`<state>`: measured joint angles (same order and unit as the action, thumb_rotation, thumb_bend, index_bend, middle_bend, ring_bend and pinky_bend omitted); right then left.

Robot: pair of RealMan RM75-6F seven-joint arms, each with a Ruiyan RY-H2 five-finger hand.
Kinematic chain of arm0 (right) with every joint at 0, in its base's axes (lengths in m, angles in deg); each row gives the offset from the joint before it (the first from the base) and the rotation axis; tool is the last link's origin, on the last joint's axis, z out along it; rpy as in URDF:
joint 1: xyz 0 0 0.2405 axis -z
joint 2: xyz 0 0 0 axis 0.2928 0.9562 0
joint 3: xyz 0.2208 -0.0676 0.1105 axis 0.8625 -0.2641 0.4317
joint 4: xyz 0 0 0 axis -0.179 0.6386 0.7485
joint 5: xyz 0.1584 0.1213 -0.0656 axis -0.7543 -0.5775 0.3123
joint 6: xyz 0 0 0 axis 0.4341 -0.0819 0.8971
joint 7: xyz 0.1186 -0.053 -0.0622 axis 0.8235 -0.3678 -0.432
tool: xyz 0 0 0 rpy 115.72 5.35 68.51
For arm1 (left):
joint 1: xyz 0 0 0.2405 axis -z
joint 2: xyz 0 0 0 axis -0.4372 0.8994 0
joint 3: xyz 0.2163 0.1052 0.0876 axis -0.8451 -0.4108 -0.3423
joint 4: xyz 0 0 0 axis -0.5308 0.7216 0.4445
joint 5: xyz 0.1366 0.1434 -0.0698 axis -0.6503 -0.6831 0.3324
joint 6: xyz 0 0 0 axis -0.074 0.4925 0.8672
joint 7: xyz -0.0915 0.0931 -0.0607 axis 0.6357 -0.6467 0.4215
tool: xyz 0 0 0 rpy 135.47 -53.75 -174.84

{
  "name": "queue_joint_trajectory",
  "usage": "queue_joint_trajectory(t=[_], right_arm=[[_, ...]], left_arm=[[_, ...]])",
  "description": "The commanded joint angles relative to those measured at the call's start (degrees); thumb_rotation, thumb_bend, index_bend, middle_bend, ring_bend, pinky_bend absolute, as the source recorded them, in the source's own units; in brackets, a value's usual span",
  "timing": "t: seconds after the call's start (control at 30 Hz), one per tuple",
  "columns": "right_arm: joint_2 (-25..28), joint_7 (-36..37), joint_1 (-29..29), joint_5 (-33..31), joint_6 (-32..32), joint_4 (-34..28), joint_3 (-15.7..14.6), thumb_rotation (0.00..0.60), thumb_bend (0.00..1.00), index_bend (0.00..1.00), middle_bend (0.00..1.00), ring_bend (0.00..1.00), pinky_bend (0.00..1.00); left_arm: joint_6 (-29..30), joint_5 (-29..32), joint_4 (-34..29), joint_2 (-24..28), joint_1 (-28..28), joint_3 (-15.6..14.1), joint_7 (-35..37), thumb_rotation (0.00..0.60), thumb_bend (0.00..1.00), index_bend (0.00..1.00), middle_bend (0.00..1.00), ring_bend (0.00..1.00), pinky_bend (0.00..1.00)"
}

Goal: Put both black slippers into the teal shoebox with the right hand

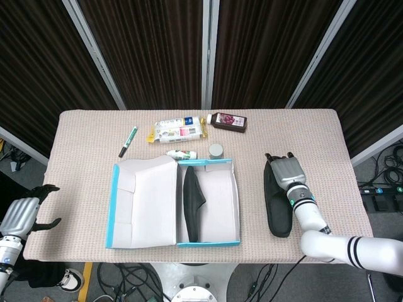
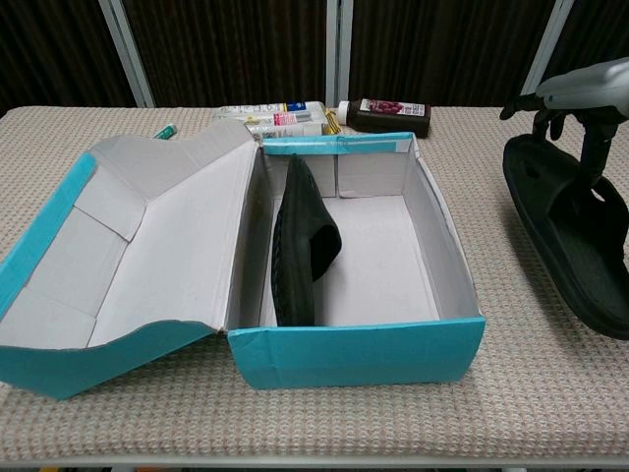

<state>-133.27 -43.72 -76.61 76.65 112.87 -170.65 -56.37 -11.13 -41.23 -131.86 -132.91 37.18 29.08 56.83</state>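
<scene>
The teal shoebox [image 1: 237, 207] stands open at mid-table, its lid [image 1: 141, 204] folded out to the left. One black slipper [image 1: 192, 201] stands on its side inside, against the box's left wall [image 2: 300, 246]. The second black slipper [image 1: 277, 204] is right of the box. My right hand [image 1: 286, 171] grips its far end, fingers hooked into the strap. In the chest view the slipper [image 2: 565, 236] hangs tilted from my right hand [image 2: 580, 93], far end raised. My left hand [image 1: 22, 214] hovers off the table's left edge, holding nothing.
Along the far side lie a green marker [image 1: 128, 140], white tubes and packets [image 1: 179, 130] and a brown bottle [image 1: 228, 121]. A small white bottle [image 1: 181, 154] and a grey cap [image 1: 216, 150] sit just behind the box.
</scene>
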Motion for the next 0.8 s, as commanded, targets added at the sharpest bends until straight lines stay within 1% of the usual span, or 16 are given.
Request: queue_joint_trajectory(t=[0.03,0.27,0.47,0.53,0.6,0.8], right_arm=[[2.87,2.34,1.16,3.23,1.01,-3.41,1.27,0.600,0.11,0.00,0.47,0.23,0.14],[9.48,8.18,2.75,11.19,2.40,-11.43,5.64,0.600,0.11,0.00,0.48,0.25,0.16],[12.87,13.41,3.27,14.54,0.83,-14.50,9.33,0.600,0.11,0.00,0.48,0.25,0.16],[12.54,16.18,3.88,16.62,0.58,-14.38,10.62,0.600,0.11,0.00,0.49,0.26,0.17],[11.00,20.04,5.10,19.59,0.65,-13.54,11.74,0.600,0.11,0.00,0.50,0.26,0.18],[5.77,29.62,8.07,27.30,-0.41,-9.07,12.96,0.600,0.11,0.00,0.50,0.26,0.19]], left_arm=[[0.03,0.02,-0.15,0.04,-0.01,-0.03,-0.21,0.600,0.20,0.21,0.17,0.14,0.21],[-0.20,0.34,-0.49,0.00,0.19,0.10,-0.83,0.600,0.20,0.21,0.17,0.14,0.21],[-0.48,0.72,-0.53,-0.08,0.35,0.24,-1.04,0.600,0.20,0.21,0.17,0.14,0.21],[-0.44,0.82,-0.50,-0.13,0.34,0.30,-0.99,0.600,0.20,0.21,0.17,0.14,0.21],[-0.41,0.86,-0.45,-0.15,0.30,0.31,-0.88,0.600,0.20,0.21,0.17,0.14,0.21],[-0.62,0.95,-0.06,-0.08,0.17,0.12,-0.31,0.600,0.20,0.21,0.17,0.14,0.21]])
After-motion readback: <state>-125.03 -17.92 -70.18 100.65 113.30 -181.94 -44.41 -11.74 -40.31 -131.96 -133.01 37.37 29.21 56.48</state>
